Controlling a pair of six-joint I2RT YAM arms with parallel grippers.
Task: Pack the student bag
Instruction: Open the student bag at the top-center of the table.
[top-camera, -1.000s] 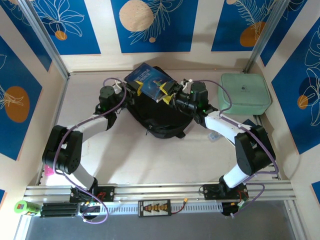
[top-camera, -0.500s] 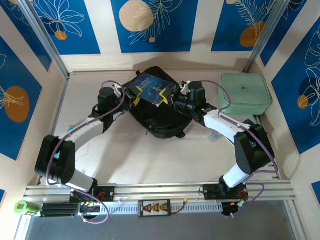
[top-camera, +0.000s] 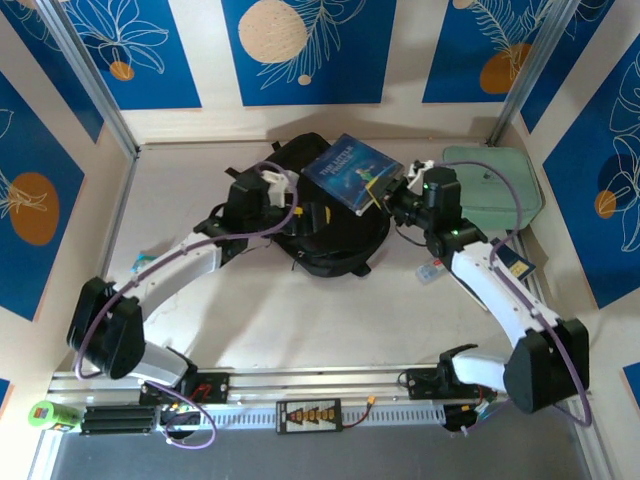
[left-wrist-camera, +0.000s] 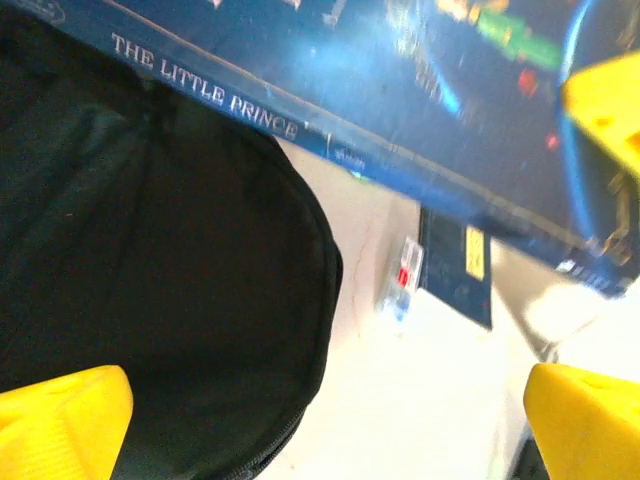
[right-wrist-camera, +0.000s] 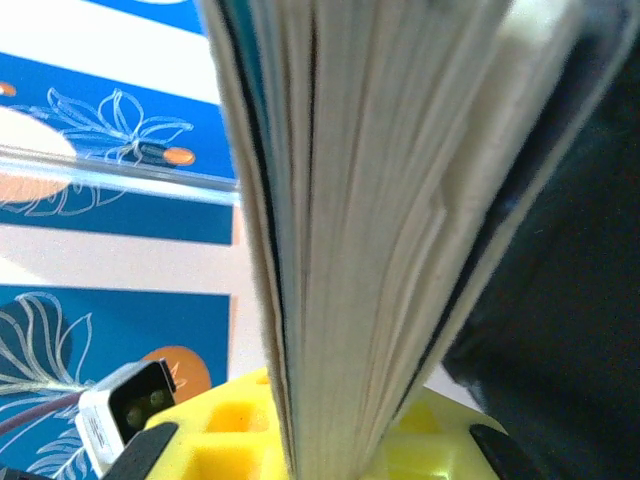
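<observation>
The student bag (top-camera: 330, 245), a black backpack, lies in the middle of the table. A blue book, "The Little Prince" (top-camera: 352, 172), hangs tilted above the bag's far right part, and my right gripper (top-camera: 385, 196) is shut on its right edge. In the right wrist view the book's page edge (right-wrist-camera: 380, 200) stands between the yellow fingers (right-wrist-camera: 225, 435) of the right gripper (right-wrist-camera: 335, 445). My left gripper (top-camera: 305, 212) is open over the bag's left side, below the book. From the left wrist, the left gripper (left-wrist-camera: 320, 425) holds nothing; the book's spine (left-wrist-camera: 230, 100) crosses above the bag (left-wrist-camera: 170, 280).
A mint-green zip case (top-camera: 500, 190) sits at the back right, partly behind the right arm. A small clear item with red and blue marks (top-camera: 428, 272) and a dark blue flat booklet (top-camera: 515, 258) lie right of the bag. Walls close the table on three sides.
The left gripper let go of the book and opened, moving in over the bag. The right gripper closed on the book and carried it to the right and up.
</observation>
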